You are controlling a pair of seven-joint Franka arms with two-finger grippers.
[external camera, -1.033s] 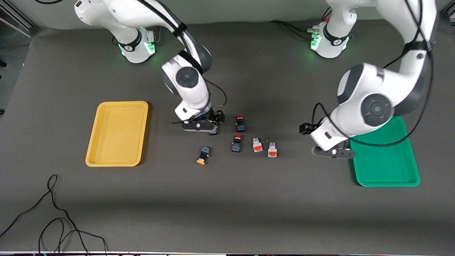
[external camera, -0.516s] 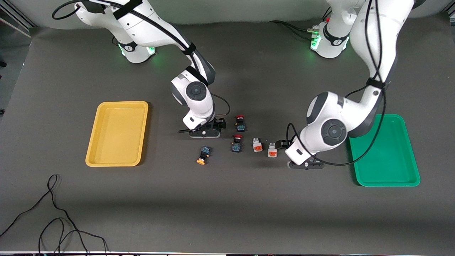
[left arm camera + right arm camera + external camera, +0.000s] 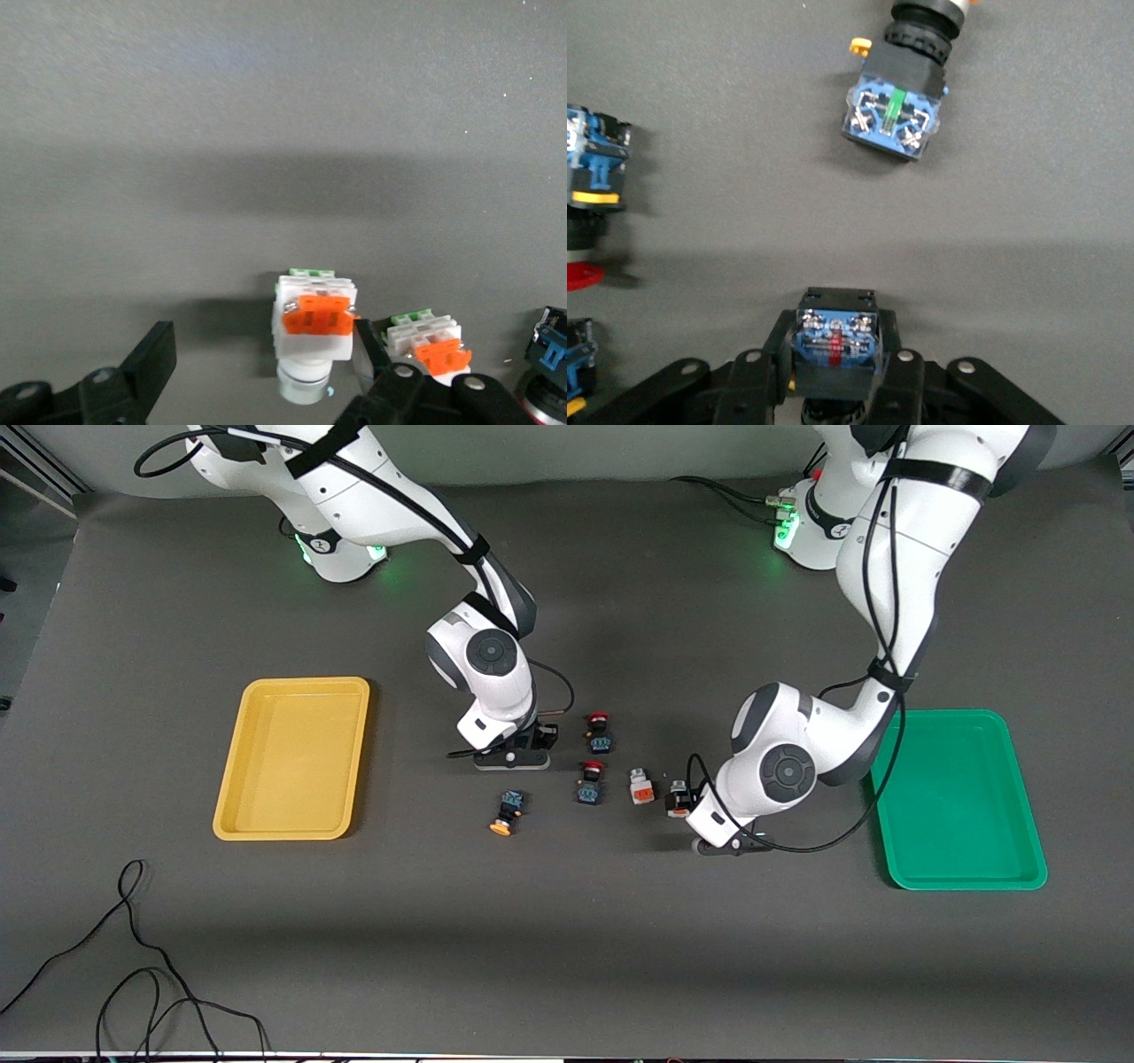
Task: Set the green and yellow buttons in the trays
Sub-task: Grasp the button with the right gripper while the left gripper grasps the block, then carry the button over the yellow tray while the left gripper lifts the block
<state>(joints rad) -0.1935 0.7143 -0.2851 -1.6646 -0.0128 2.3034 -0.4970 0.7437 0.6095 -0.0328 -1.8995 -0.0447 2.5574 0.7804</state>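
Front view: left claw point(image 3: 682, 808) has moved onto white button point(image 3: 679, 798).

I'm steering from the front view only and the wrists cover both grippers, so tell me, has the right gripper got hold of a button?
Observer: Yes. The right gripper is shut on a black-bodied button, with a finger pressed against each side of its body.
Operator: What colour is its cap?
Observer: The cap is hidden in every view. The blue contact block on the button carries a red strip.
Operator: And the left gripper?
Observer: The left gripper is open. Its fingers stand on either side of a white-bodied button that has an orange patch.
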